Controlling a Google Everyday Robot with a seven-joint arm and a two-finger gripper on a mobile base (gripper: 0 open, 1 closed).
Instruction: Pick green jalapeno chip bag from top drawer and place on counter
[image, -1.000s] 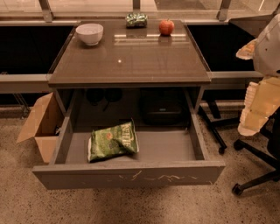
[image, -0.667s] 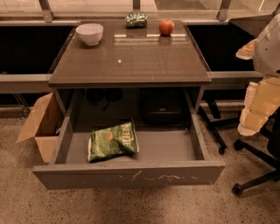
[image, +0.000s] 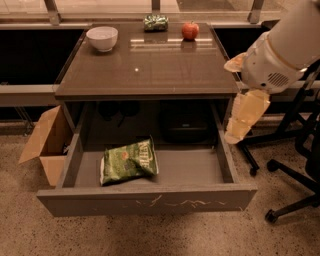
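The green jalapeno chip bag (image: 129, 161) lies flat on the floor of the open top drawer (image: 145, 199), left of its middle, with its white lettering facing up. The drawer is pulled out under the glossy dark-brown counter (image: 150, 65). My gripper (image: 240, 131) hangs pointing down from the white arm, just outside the drawer's right wall and above the level of the counter's right front corner. It is well right of the bag, holds nothing and touches nothing.
On the counter's far edge stand a white bowl (image: 102, 38), a small green-and-silver packet (image: 155, 22) and a red apple (image: 190, 30). An open brown cardboard box (image: 46, 145) sits left of the drawer. Black chair legs with casters (image: 280, 200) stand at the right.
The arm and gripper have moved left, from beyond the table's right side to right beside the drawer's right wall. The bag and drawer have not moved.
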